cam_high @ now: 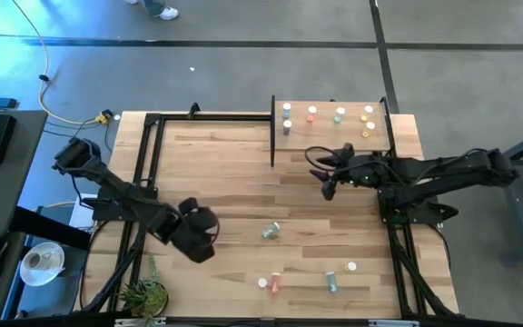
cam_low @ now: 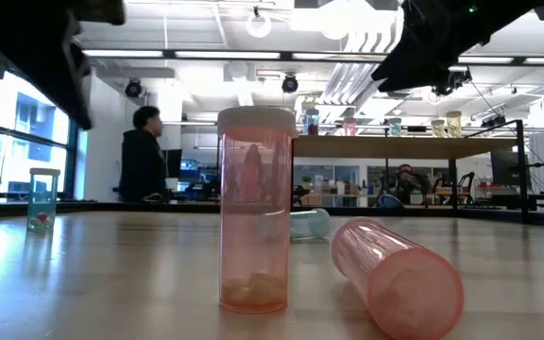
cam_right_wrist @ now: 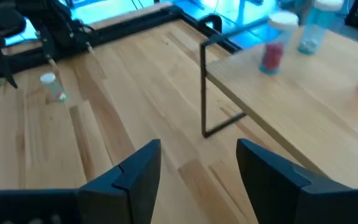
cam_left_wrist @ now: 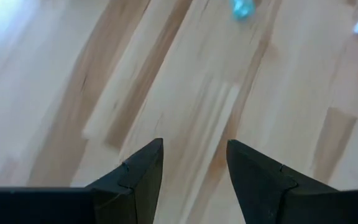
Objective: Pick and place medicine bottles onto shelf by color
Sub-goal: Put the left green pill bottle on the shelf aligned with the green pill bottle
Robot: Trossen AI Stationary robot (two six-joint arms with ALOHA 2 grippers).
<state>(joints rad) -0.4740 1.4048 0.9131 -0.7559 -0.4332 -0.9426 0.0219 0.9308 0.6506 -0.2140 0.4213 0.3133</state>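
Six medicine bottles (cam_high: 312, 113) stand on the shelf (cam_high: 334, 138) at the table's (cam_high: 225, 182) far right, four more scattered near the front edge, right gripper (cam_high: 320, 165) open and empty just before the shelf, left gripper (cam_high: 214, 225) open, empty over bare wood left of centre.

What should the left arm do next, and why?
Probably reach toward the greenish bottle lying on the table just right of it and come down over it. The left gripper is open and empty, a few bottles are still loose on the table, and the right gripper, also open and empty, hovers beside the shelf.
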